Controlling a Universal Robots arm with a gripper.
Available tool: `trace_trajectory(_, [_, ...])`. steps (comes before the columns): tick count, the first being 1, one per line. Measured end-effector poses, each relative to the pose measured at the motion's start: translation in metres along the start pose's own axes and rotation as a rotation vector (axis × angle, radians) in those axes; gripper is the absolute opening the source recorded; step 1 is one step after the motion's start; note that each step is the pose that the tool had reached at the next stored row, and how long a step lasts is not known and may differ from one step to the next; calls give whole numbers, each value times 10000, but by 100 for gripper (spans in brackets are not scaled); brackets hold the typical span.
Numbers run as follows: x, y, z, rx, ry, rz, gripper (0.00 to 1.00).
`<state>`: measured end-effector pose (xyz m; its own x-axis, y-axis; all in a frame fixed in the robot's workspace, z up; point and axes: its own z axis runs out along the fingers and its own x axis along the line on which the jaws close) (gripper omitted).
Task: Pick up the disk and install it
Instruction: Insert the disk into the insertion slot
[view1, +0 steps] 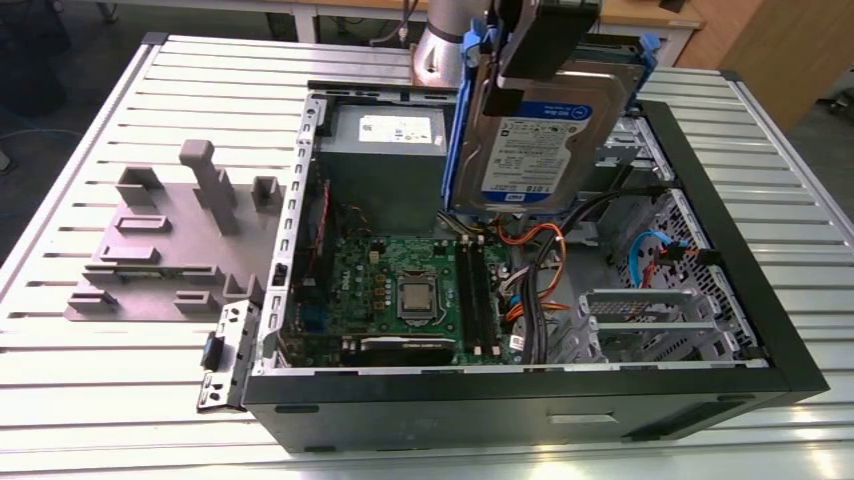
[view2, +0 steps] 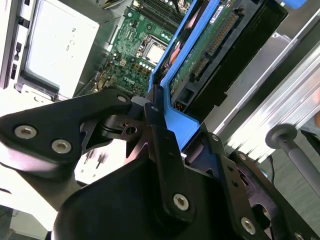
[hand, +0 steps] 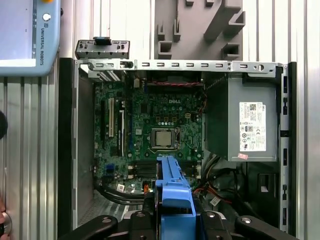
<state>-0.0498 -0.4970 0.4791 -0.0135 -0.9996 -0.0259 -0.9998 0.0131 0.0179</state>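
Metal, plastic and circuit board, mostly matt.

The disk (view1: 541, 140) is smooth silver metal with a paper-looking white-and-blue label, ringed by a slightly glossy blue plastic carrier frame (hand: 174, 192). The hand (view2: 177, 122) is matt black with bright metal screw heads. The surface (view1: 80, 400) is ribbed pale metal with a satin sheen. The computer case (view1: 534, 405) is matt black outside and bare grey sheet metal inside, around a green motherboard (view1: 400, 285). The power-supply box (view1: 387, 140) is dull grey metal with a white sticker. A fixture (view1: 167, 245) beside the case looks like matt grey plastic.
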Motion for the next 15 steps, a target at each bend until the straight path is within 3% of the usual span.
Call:
trace_trajectory(8, [20, -30, 3, 0, 1, 0, 36])
trace_trajectory(15, [107, -37, 5, 0, 1, 1, 36])
